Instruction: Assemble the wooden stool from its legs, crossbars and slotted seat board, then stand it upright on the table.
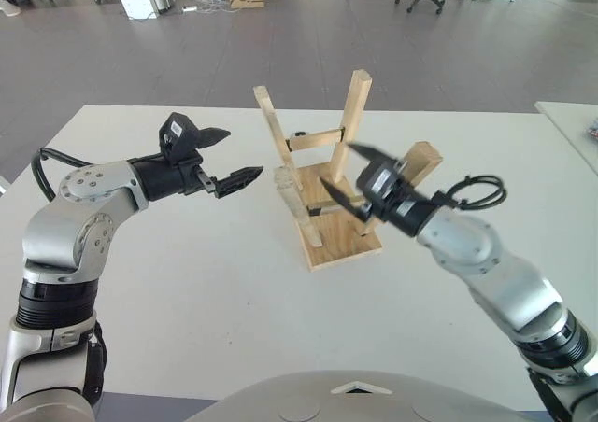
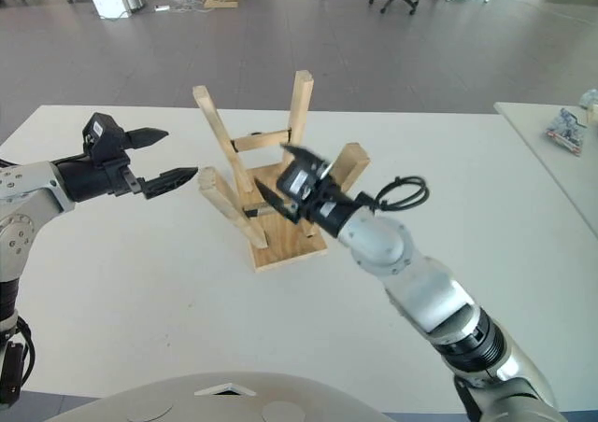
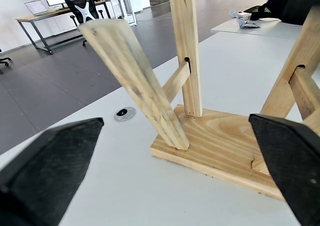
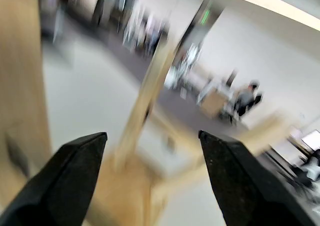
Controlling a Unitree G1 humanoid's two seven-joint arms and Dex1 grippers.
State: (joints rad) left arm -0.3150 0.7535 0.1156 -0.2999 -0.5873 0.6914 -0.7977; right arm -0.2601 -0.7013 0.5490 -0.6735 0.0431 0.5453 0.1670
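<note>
Left eye view shows upturned stool [image 1: 341, 245] on table [image 1: 187, 291], clear of edges.

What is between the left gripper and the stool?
Nothing visible. Only a stretch of table lies between the open left gripper and the upturned stool.

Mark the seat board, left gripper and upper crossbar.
seat board [image 1: 344, 246], left eye view, bare near corner of the board.
left gripper [image 1: 245, 151], left eye view, midway between its open fingertips.
upper crossbar [image 1: 318, 140], left eye view, middle of the bar.
</note>
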